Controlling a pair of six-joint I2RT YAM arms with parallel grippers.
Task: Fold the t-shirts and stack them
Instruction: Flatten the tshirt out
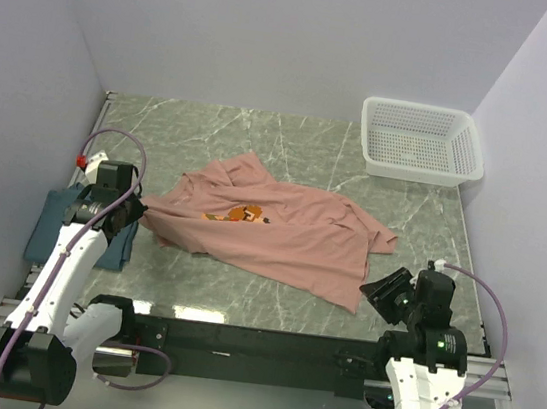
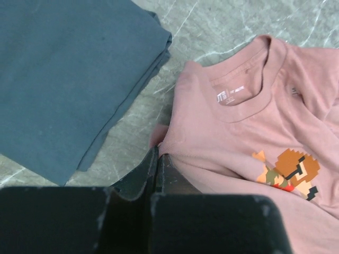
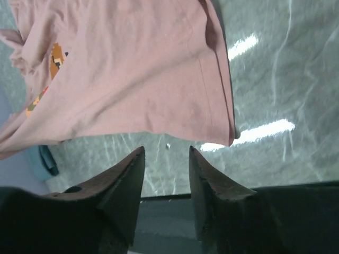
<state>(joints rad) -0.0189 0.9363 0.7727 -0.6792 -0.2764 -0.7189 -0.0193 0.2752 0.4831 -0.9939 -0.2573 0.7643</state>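
I cannot see the whole of the dark teal t-shirt point(image 1: 49, 222). The left arm crosses it in the top view, and in the left wrist view it runs off the frame at the top and left. What shows is folded in layers at the left side of the table point(image 1: 261, 142), beside the salmon-pink t-shirt point(image 1: 279, 236), with a strip of bare table between the two.

The pink shirt lies rumpled across the middle of the table, collar toward the left, with an orange pixel-style figure on the chest. I cannot read the neck label; its print is too small.

The left gripper point(image 2: 158, 161) has its jaws pressed together on a bunched edge of the pink shirt below the collar. Cloth partly hides the pinch itself. The right gripper point(image 3: 166, 152) holds nothing; its fingers stand parted over the near table edge, just short of the pink hem.

The surface is grey-green with a marble pattern and glare streaks near the front. A white mesh basket point(image 1: 423, 142) sits at the far right corner, well apart from both shirts. Plain pale walls point(image 1: 276, 33) enclose three sides.
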